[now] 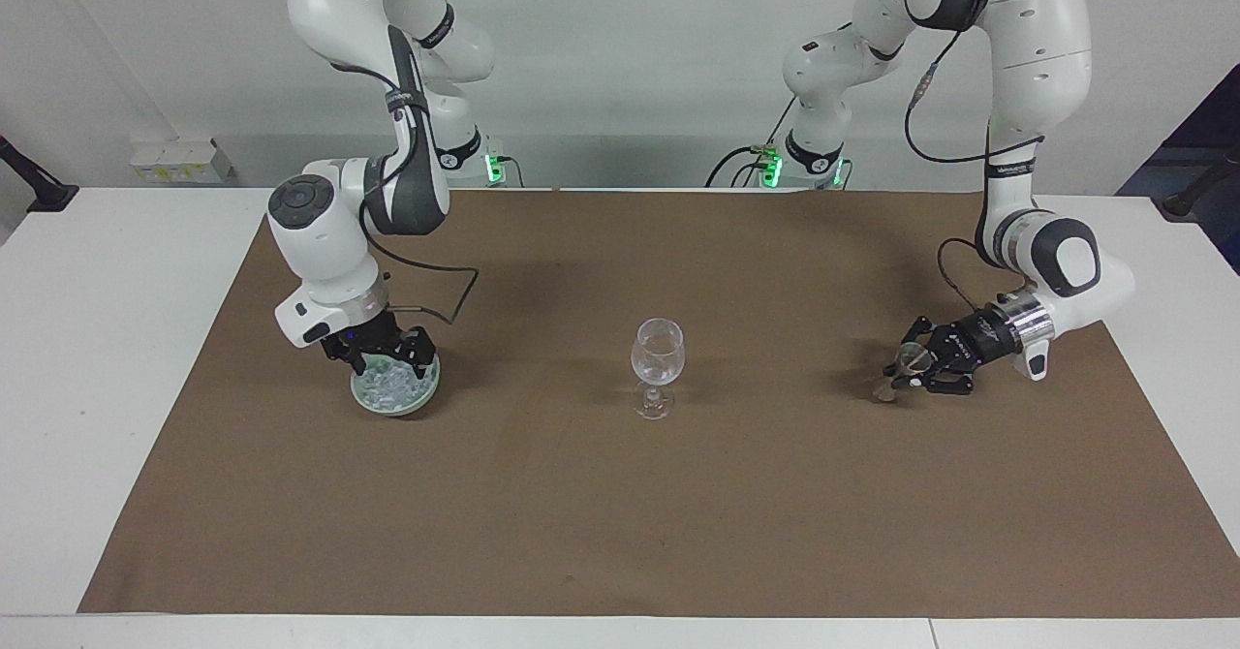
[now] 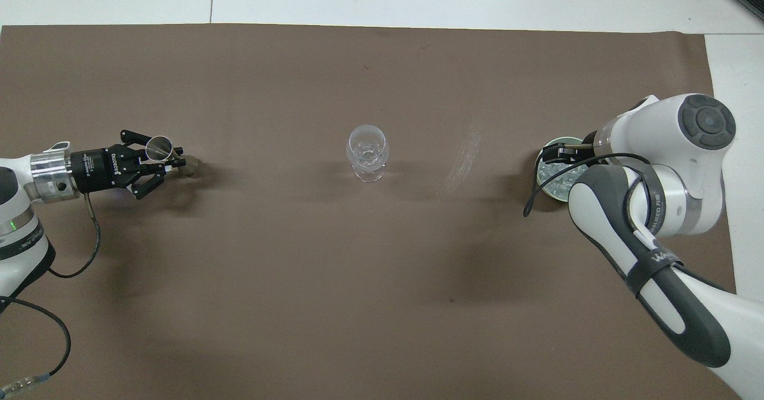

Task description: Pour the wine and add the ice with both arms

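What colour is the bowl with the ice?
Pale green bowl, clearest in the facing view.

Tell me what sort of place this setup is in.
Most likely a robotics lab or test bench, not a real bar. Two white robot arms are mounted at one end of a white table covered with a plain brown mat, and the props are sparse: one wine glass, a bowl of ice and a small cup in the left gripper.

The wine glass stands mid-mat. The bowl holding ice sits toward the right arm's end.
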`<action>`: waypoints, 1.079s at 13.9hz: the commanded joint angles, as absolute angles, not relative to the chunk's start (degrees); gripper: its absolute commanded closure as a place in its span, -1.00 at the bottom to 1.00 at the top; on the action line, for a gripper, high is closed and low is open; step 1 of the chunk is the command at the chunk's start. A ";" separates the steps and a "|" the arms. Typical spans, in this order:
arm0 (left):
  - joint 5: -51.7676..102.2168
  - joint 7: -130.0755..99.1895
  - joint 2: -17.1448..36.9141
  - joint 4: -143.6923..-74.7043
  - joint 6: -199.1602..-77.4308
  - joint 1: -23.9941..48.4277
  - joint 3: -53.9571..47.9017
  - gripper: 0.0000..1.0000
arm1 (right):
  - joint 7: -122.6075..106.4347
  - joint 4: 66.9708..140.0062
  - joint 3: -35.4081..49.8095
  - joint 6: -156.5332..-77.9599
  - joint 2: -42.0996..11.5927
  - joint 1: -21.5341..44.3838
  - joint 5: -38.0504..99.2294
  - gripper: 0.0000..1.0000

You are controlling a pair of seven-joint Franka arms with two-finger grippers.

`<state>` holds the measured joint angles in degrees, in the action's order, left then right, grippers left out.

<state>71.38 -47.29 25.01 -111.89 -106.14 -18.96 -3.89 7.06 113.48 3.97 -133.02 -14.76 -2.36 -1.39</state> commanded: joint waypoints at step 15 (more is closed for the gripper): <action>71.98 -44.12 25.58 -112.32 -106.61 -18.46 -3.43 -0.15 | 6.85 111.89 4.57 -130.36 -11.26 -2.64 -1.05 1.00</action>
<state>71.38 -44.92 25.86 -112.05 -106.18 -18.99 -3.75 6.19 112.76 3.98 -132.99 -13.89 -2.36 -1.39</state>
